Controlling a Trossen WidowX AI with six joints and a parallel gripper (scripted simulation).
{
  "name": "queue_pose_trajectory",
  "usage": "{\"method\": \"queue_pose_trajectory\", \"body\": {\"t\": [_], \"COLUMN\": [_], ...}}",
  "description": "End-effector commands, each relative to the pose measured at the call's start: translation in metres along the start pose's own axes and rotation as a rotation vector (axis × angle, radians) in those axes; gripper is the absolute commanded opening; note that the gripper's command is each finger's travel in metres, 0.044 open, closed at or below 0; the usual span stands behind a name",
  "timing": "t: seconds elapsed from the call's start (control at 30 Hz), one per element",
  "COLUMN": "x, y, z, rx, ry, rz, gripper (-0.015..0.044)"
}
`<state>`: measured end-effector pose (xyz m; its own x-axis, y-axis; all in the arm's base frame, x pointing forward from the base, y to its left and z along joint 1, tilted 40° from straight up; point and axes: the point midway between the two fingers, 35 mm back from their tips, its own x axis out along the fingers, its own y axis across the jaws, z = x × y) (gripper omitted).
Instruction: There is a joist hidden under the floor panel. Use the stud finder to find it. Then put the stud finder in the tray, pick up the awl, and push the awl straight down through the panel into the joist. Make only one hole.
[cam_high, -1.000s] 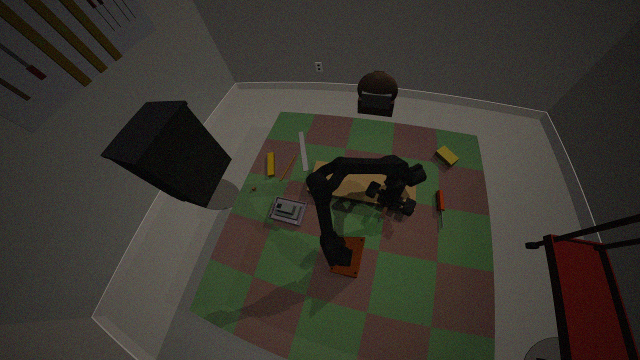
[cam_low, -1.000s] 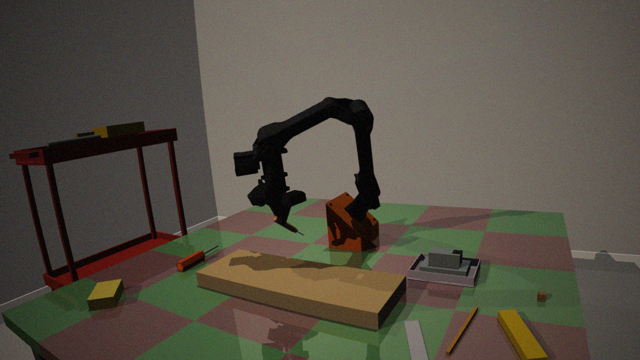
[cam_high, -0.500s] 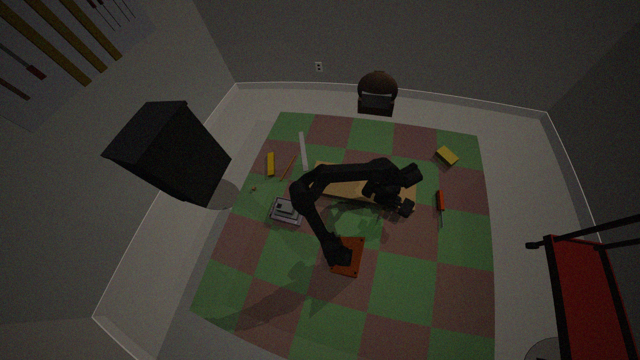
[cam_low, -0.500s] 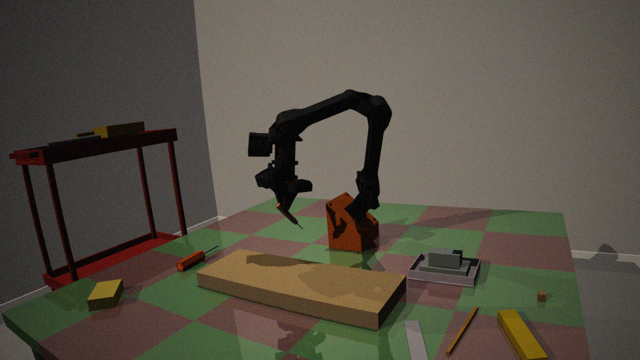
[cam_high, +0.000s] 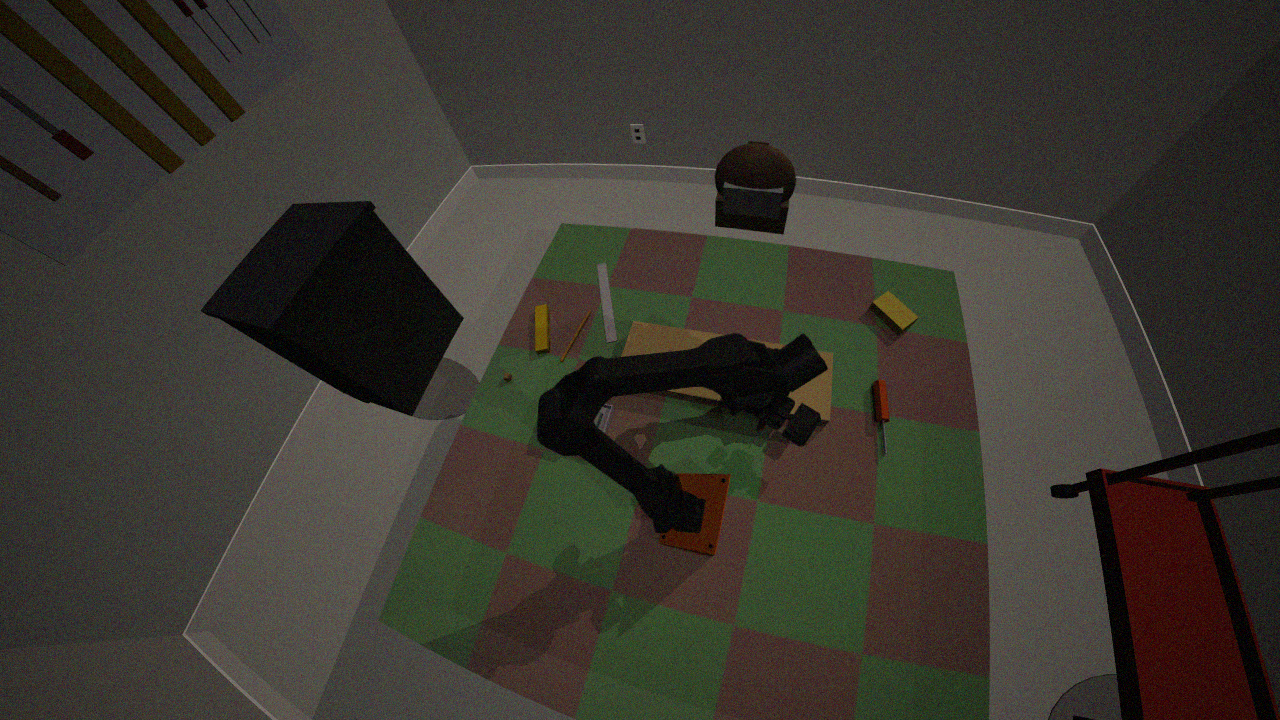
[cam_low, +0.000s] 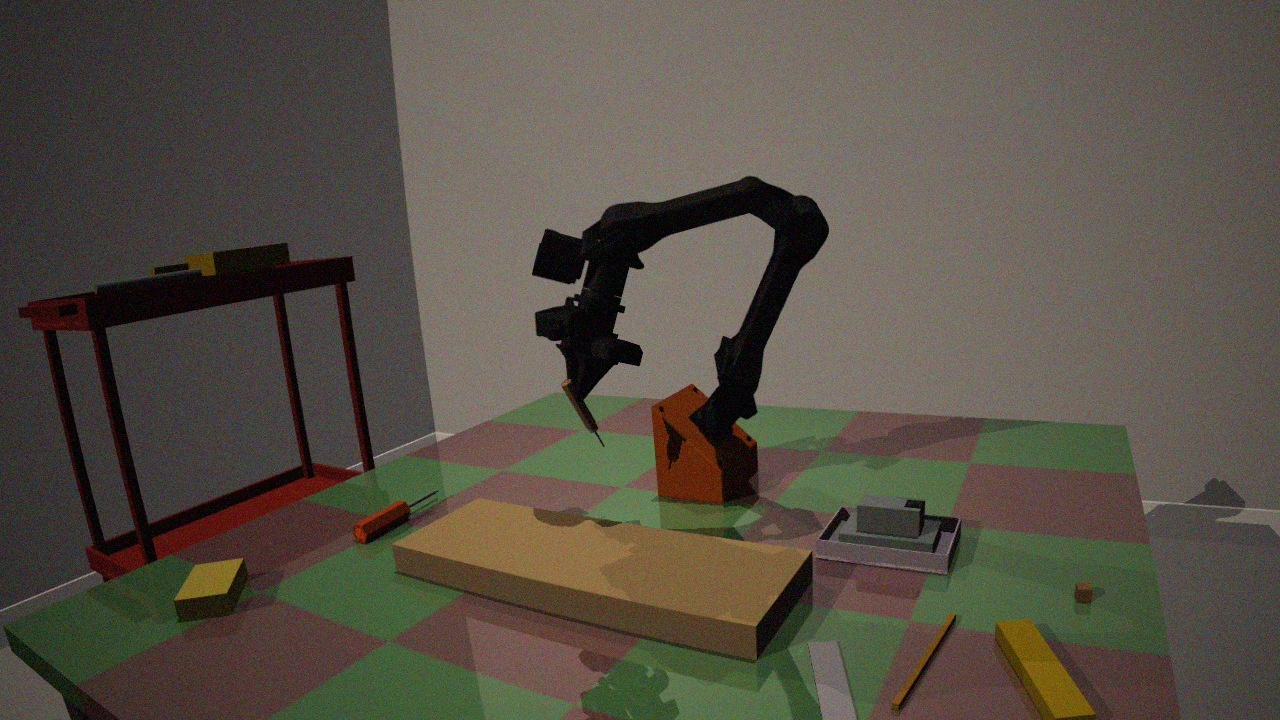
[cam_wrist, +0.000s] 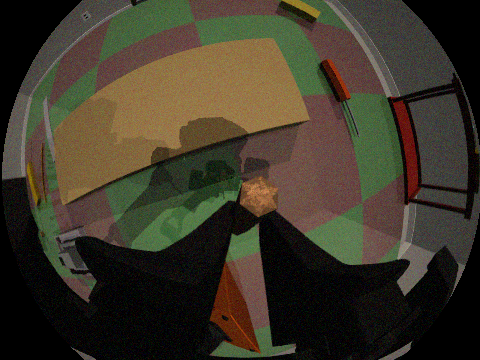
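"Where do we have the awl?"

"Up in the air, in the gripper (cam_high: 774, 413) (cam_low: 580, 394) (cam_wrist: 247, 210). We note the fingers pinching the handle of the awl (cam_low: 581, 410) (cam_wrist: 259, 196), which leans, point downward, well off plumb. Its tip touches neither board nor tabletop."

"And below the gripper?"

"The tan floor panel (cam_high: 644, 344) (cam_low: 572, 555) (cam_wrist: 200, 90), lying flat, the arm's shadow across it. In the wrist view, the handle end shows just past the panel's long edge, on the side of the orange base (cam_high: 716, 501) (cam_low: 684, 465) (cam_wrist: 235, 310)."

"Stud finder?"

"We see the grey stud finder (cam_low: 890, 516) sitting inside the tray (cam_high: 608, 410) (cam_low: 881, 562), right of the gripper in the exterior view. From the top, the arm covers much of that tray."

"Farther out from the gripper?"

"Exterior view, left and lower: an orange-handled screwdriver (cam_high: 881, 401) (cam_low: 383, 521) (cam_wrist: 335, 80), then a yellow block (cam_high: 895, 310) (cam_low: 211, 588) (cam_wrist: 300, 9). Lower right of it: a pale strip (cam_high: 606, 302) (cam_low: 832, 680) (cam_wrist: 48, 125), a thin stick (cam_high: 575, 336) (cam_low: 924, 660) (cam_wrist: 43, 170), a yellow bar (cam_high: 541, 327) (cam_low: 1042, 671) (cam_wrist: 32, 182) and a tiny brown cube (cam_high: 507, 377) (cam_low: 1083, 592)."

"Beyond the table?"

"We log a red cart (cam_high: 1109, 573) (cam_low: 120, 447) (cam_wrist: 410, 150), well apart from the gripper."
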<state>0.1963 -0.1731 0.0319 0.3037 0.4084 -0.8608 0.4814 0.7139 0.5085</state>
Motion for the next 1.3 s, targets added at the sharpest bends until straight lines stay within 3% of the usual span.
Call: {"method": "queue_pose_trajectory", "body": {"t": [0.0, 1.27], "x": [-0.010, -0.059], "y": [0.001, 0.000], "z": [-0.003, -0.045], "rx": [0.025, 0.197], "ry": [-0.070, -0.634], "rz": [-0.014, -0.135], "gripper": [0.0000, 0.0000]}}
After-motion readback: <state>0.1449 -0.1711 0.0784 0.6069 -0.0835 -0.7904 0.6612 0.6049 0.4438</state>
